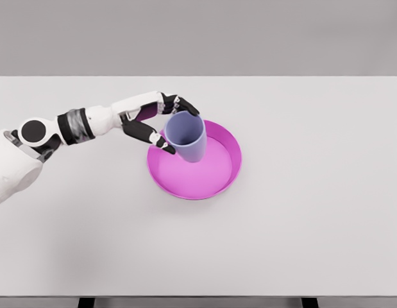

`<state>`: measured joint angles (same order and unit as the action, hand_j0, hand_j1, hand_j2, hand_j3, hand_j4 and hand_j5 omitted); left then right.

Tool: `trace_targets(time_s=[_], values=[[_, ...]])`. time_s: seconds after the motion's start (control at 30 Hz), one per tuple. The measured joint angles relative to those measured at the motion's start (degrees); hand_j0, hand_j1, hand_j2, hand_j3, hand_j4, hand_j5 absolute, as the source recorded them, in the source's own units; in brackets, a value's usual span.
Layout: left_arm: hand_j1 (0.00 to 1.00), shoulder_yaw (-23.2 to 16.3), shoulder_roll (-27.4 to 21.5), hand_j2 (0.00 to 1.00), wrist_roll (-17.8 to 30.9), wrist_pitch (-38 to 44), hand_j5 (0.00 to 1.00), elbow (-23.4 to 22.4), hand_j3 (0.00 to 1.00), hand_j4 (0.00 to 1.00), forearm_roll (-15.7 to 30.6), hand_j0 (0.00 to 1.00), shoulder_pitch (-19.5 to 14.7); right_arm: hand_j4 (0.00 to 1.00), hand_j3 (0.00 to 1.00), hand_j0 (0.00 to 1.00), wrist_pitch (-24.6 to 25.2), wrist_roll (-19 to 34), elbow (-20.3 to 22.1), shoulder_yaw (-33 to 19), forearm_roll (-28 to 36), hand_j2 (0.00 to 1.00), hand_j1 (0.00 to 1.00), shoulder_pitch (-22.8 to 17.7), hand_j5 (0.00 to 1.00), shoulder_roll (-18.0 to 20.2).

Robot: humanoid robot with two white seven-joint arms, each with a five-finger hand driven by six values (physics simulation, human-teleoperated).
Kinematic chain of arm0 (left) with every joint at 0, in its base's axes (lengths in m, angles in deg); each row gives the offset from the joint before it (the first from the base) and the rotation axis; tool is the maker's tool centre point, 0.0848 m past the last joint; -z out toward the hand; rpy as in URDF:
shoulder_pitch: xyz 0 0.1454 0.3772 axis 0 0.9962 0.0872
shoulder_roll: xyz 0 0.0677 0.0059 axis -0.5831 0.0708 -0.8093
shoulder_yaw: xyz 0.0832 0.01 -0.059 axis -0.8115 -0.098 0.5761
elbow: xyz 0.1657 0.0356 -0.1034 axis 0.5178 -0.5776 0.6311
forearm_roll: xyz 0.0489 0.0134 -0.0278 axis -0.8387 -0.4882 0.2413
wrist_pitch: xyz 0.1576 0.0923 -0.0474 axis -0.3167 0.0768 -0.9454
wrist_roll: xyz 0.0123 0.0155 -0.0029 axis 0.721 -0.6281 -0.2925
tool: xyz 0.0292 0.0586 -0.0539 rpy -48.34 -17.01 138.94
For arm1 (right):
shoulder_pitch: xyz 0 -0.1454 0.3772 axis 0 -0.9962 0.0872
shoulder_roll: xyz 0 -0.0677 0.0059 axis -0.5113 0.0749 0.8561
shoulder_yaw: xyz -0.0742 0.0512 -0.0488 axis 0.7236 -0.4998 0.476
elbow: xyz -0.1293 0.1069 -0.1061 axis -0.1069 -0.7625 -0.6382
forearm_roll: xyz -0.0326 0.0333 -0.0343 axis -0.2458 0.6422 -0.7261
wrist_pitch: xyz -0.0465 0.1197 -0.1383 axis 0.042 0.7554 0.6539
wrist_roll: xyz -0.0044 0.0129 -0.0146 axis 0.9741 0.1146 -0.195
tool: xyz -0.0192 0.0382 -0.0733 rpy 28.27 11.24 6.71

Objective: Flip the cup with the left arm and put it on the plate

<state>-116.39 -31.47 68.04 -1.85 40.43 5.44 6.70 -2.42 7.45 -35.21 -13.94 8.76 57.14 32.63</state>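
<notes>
Cup [187, 137] in fingers [161, 142], over plate [232, 168]

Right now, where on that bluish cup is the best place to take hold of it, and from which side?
Around the upper side wall, from the robot's left, as the left hand does. The cup is held mouth-up above the pink plate, wider at the rim with no visible handle, so fingers wrapping the wall just under the rim probably hold best.
</notes>
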Motion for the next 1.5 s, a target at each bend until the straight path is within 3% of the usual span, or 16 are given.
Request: trace_targets(time_s=[0.23,0.7,0.87,1.37,1.5], values=[[0.65,-0.1,3.7,0.65,0.0,0.0,0.65,-5.9,0.65,0.65,-2.7,0.65,0.9,1.00,1.00,1.00,0.0,0.0,0.0,0.0,0.0,1.00,1.00,0.0,1.00,0.0],[0.68,0.2,5.3,0.68,0.0,0.0,0.68,-8.5,0.68,0.68,-3.6,0.68,1.9,1.00,1.00,1.00,0.0,0.0,0.0,0.0,0.0,1.00,1.00,0.1,1.00,0.0],[1.00,0.3,5.4,1.00,0.0,-0.1,1.00,-8.5,1.00,1.00,-3.6,1.00,1.9,1.00,1.00,1.00,0.0,0.0,0.0,0.0,0.0,1.00,1.00,0.0,1.00,0.0],[1.00,0.7,4.5,1.00,0.0,-0.4,1.00,-8.5,1.00,1.00,-3.5,1.00,2.1,1.00,1.00,1.00,0.0,0.0,0.0,0.0,0.0,1.00,1.00,0.0,1.00,0.0],[1.00,1.4,1.0,1.00,0.0,-0.7,1.00,-6.0,1.00,1.00,-2.8,1.00,1.8,1.00,1.00,1.00,0.0,0.0,0.0,0.0,0.0,1.00,1.00,0.1,1.00,0.0]])
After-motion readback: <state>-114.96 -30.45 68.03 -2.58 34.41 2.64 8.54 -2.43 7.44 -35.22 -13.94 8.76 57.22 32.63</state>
